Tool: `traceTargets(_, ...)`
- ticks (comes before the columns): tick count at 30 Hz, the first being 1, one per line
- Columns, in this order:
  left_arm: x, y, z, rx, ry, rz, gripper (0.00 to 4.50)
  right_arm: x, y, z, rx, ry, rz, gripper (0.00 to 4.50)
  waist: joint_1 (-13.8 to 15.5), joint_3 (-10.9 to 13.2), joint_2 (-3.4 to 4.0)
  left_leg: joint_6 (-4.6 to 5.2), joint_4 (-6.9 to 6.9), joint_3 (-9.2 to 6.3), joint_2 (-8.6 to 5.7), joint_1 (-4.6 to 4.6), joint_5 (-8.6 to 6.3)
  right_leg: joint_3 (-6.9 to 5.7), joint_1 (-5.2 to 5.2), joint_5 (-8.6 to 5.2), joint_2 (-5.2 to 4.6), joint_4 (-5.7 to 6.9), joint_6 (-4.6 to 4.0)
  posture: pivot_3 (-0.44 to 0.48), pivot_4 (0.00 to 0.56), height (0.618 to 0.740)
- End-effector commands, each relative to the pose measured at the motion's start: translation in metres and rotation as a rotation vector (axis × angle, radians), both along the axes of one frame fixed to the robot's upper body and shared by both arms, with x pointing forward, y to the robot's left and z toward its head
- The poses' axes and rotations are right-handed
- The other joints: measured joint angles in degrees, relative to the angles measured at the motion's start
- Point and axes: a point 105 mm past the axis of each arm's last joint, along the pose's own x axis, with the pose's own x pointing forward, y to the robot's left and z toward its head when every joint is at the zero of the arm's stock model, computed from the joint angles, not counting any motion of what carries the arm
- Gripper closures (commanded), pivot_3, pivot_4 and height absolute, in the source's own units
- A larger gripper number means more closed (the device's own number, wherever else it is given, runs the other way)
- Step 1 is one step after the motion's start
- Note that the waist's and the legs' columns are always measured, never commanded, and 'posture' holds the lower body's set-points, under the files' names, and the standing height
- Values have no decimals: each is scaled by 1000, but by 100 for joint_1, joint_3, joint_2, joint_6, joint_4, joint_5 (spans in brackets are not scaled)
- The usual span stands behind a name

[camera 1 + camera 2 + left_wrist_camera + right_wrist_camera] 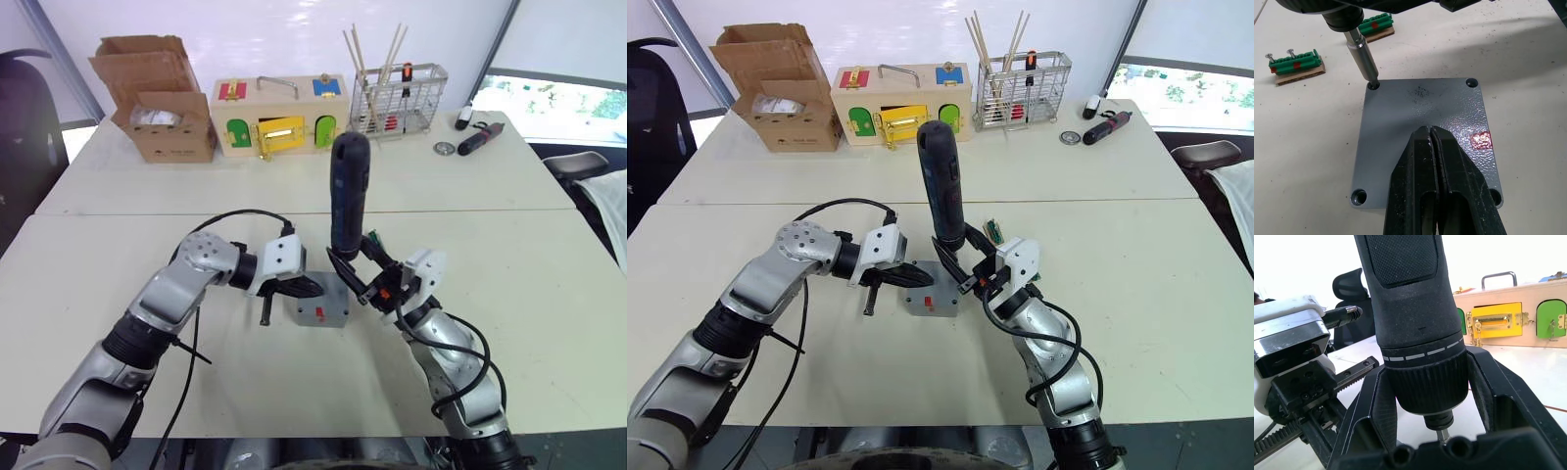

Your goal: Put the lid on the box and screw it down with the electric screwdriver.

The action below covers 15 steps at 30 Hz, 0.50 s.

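Fingers of the right gripper [970, 269] were clamped around the lower body of the electric screwdriver [940, 186], which stood nearly upright with its bit set in a corner screw hole of the lid [1420, 132]. Fingers of the left gripper [1432, 142] were pressed together with nothing between them, their tips resting flat on the lid, which sat on the box [320, 305] near the middle of the worktop [549, 294]. Toward 12 o'clock from the box, at the far edge, stood a wooden latch box [279, 116], with a cardboard box [162, 98] at 11 o'clock.
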Motion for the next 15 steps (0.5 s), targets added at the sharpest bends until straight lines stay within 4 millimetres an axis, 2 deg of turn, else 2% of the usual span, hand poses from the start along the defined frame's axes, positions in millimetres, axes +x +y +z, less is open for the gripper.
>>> traceTargets(1, -1, 7, -19, 65, 48, 27, 4500, -2, 3, -17, -13, 76, 15, 2752, -1, 1, 1, 0, 0, -1, 0, 0, 0, 0, 0, 0, 0, 0, 0, 0, 150, 740)
traceTargets(5, 0, 7, -19, 65, 46, 27, 4500, -2, 5, -18, -9, 80, 16, 2752, -2, 2, 1, 0, 0, 0, 0, 0, 0, 0, 0, 0, 0, 0, 0, 0, 150, 740)
traceTargets(8, -1, 7, -19, 68, 49, 27, 4500, -5, 7, -32, -30, 134, 27, 2752, -3, 2, 1, 0, -1, 0, 0, 0, 0, 0, 0, 0, 0, -1, 0, 0, 150, 740)
traceTargets(11, -1, 8, -20, 72, 52, 28, 4500, -1, -2, -57, -60, 244, -29, 2752, -3, 1, 0, 0, -2, 0, 0, 1, 0, 0, 0, 0, 0, -1, 0, 0, 150, 740)
traceTargets(13, -1, 10, -20, 76, 57, 36, 4500, 4, -8, -62, -62, 272, -73, 2752, 0, -2, -3, 0, -3, -1, 0, 3, 0, 0, 2, 0, 0, -2, -1, 0, 150, 740)
traceTargets(15, -1, 11, -21, 79, 61, 40, 4500, 3, -5, -62, -67, 273, -63, 2752, 2, -5, -6, 0, -3, -1, 0, 4, 0, 0, 3, -1, 0, -2, -1, 0, 150, 740)
